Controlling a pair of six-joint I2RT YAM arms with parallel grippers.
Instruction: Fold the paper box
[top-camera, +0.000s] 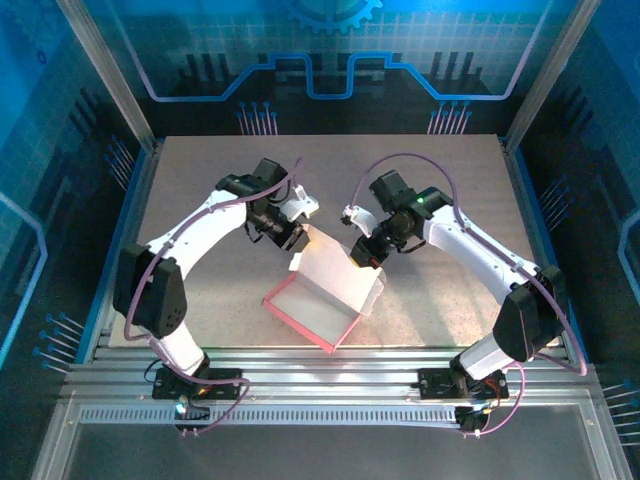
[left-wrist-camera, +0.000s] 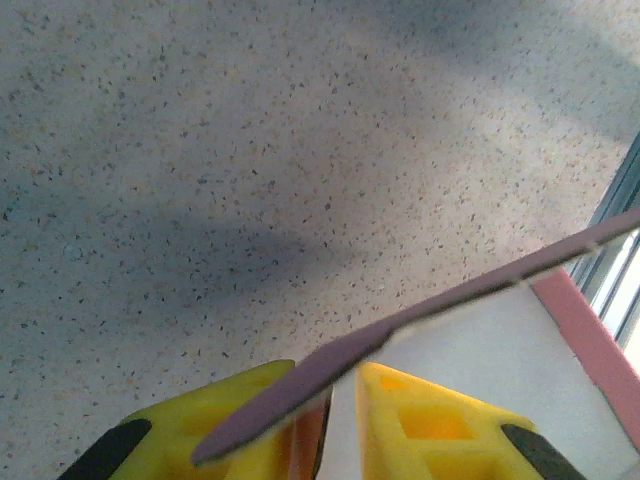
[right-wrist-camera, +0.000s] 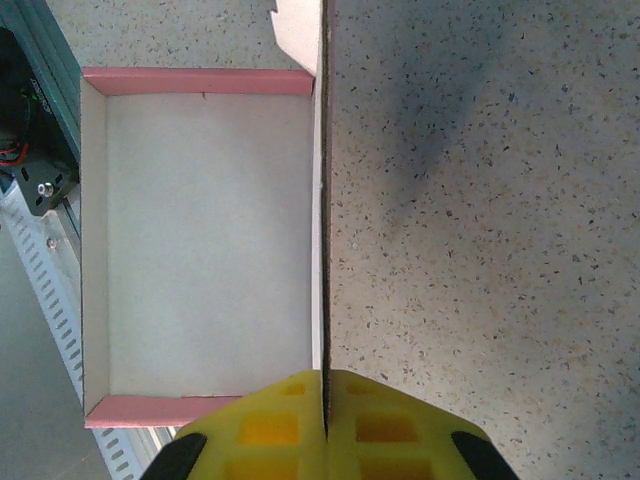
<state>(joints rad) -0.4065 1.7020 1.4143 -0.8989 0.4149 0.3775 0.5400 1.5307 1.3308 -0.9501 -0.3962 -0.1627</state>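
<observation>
1. Box (top-camera: 320, 305) sits open side up on the desk (top-camera: 200, 190), mid-desk toward the 6 o'clock edge and turned diagonally. It is pink outside, whitish inside.
2. The wall (top-camera: 335, 265) on the box's 12 o'clock side stands taller than the other 3. Only the right jaws grip it.
3. Right jaws are pressed together on the wall's top edge. In the right wrist view the card edge (right-wrist-camera: 322, 200) runs straight into the seam between the fingers (right-wrist-camera: 270, 425), with the box floor (right-wrist-camera: 200, 230) at 9 o'clock and bare desk (right-wrist-camera: 480, 250) at 3.
4. Left jaws are at the wall's 11 o'clock end. In the left wrist view the card edge (left-wrist-camera: 480, 285) crosses over the left yellow finger and isn't pinched.
5. Likely reason: 2 grips on 1 panel would keep it straight, so it could hinge on its crease without buckling.
6. Low walls are up and the tall wall is not yet folded, so about mid-task.
</observation>
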